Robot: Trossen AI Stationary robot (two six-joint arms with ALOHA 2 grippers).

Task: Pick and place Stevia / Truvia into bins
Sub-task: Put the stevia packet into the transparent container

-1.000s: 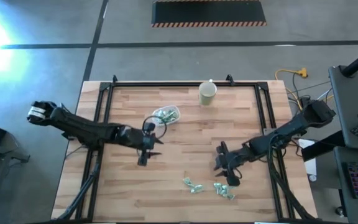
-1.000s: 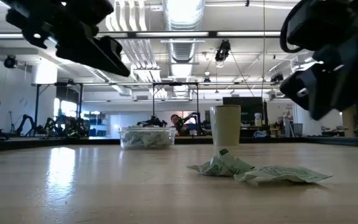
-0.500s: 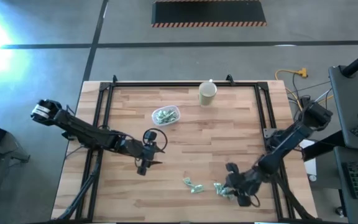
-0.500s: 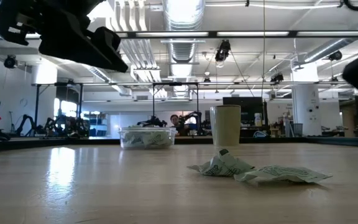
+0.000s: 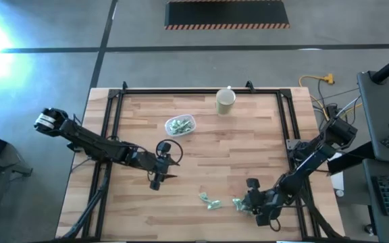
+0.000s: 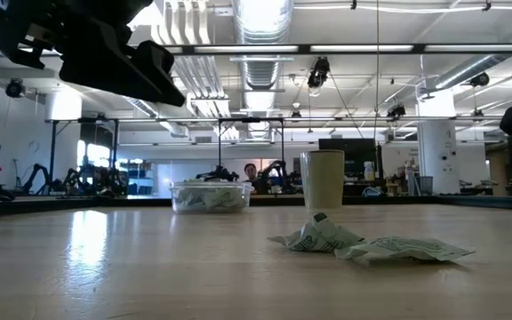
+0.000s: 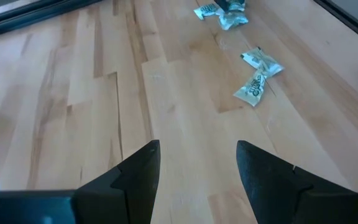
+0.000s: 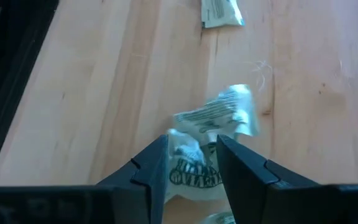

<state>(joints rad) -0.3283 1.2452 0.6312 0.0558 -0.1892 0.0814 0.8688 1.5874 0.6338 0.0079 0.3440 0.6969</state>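
Grey floor, ceiling ducts

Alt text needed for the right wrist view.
The right tool, open, straddles a crumpled green-and-white sachet lying on the wooden table. Another sachet lies farther off.

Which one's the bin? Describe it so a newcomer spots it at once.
On the wooden table, look toward the far edge, where a tall beige cup stands. The bin sits nearer the middle, toward the left arm's side. Unlike the cup, it is a shallow clear tub already holding pale green sachets.
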